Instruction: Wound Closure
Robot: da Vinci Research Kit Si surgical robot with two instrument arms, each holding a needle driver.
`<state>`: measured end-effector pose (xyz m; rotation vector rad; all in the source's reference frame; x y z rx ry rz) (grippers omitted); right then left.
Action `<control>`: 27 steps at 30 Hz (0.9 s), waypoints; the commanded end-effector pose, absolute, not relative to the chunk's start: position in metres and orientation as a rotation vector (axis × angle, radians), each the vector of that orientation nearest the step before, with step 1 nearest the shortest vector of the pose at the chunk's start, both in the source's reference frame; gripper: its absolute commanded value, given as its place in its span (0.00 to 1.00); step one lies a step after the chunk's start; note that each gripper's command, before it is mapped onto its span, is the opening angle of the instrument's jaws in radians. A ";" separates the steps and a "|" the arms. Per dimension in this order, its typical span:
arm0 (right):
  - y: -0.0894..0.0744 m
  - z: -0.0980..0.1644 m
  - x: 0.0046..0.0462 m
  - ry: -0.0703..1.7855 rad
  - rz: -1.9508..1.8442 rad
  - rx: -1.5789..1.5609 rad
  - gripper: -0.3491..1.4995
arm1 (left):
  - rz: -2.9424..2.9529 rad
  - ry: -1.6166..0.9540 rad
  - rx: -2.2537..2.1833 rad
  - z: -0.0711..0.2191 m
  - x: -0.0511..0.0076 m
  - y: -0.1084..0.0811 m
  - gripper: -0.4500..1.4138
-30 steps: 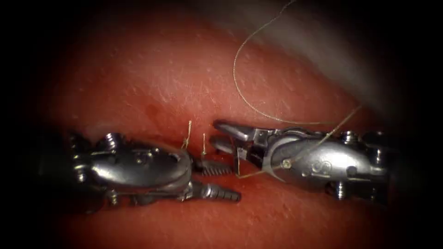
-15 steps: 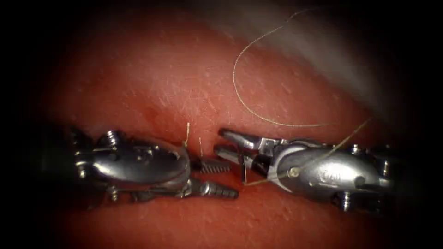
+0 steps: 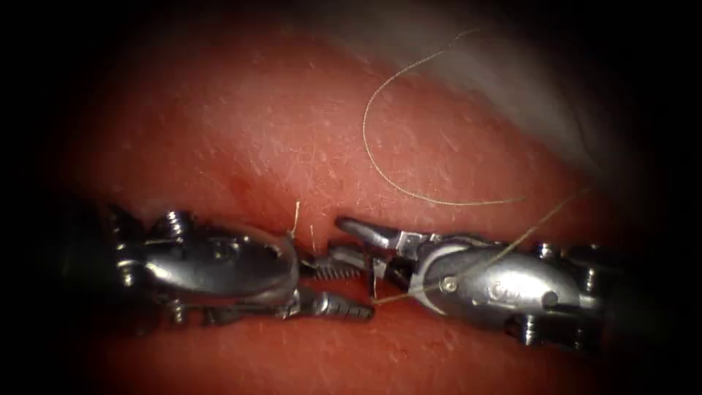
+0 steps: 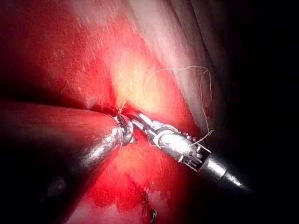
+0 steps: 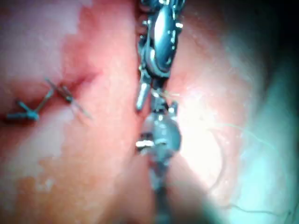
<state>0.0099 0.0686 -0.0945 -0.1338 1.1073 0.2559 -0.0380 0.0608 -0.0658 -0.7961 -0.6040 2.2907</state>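
Observation:
My left tool [image 3: 368,292] lies over the tissue [image 3: 278,124] with its two serrated jaws open and nothing between them. My right tool [image 3: 335,237] faces it tip to tip, jaws open, the lower one almost touching the left tool's upper jaw. Two short thread ends [image 3: 296,214] stand up from the tissue just above where the tips meet. The long thread [image 3: 369,157] curves over the tissue, crosses the right tool's wrist and hangs beside its jaws. In the left wrist view the right tool [image 4: 177,143] meets my left tool's tip [image 4: 124,127].
Pale tissue edge [image 3: 526,88] rises at the back right. Dark earlier stitches [image 5: 46,98] cross the cut in the right wrist view, away from both tools. Red fluid [image 4: 126,186] wets the tissue near the left shaft.
The right tool has dropped lower and edged left, bringing its jaws against the left tool's open jaws. The thread loop has sunk slightly. The left tool has barely moved.

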 end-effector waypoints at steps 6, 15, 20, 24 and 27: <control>0.070 -0.095 0.0100 1.121 0.280 -0.117 0.00 | 2.314 -0.607 -0.773 -0.065 -0.0378 0.060 0.38; 0.072 -0.097 0.0096 1.152 0.328 -0.139 0.00 | 2.326 -0.663 -0.721 -0.064 -0.0374 0.058 0.37; 0.073 -0.097 0.0089 1.152 0.339 -0.155 0.00 | 2.328 -0.671 -0.713 -0.064 -0.0375 0.057 0.37; 0.074 -0.098 0.0080 1.154 0.350 -0.155 0.00 | 2.332 -0.677 -0.714 -0.063 -0.0373 0.057 0.38; 0.074 -0.098 0.0080 1.155 0.347 -0.156 0.00 | 2.332 -0.685 -0.705 -0.063 -0.0364 0.058 0.39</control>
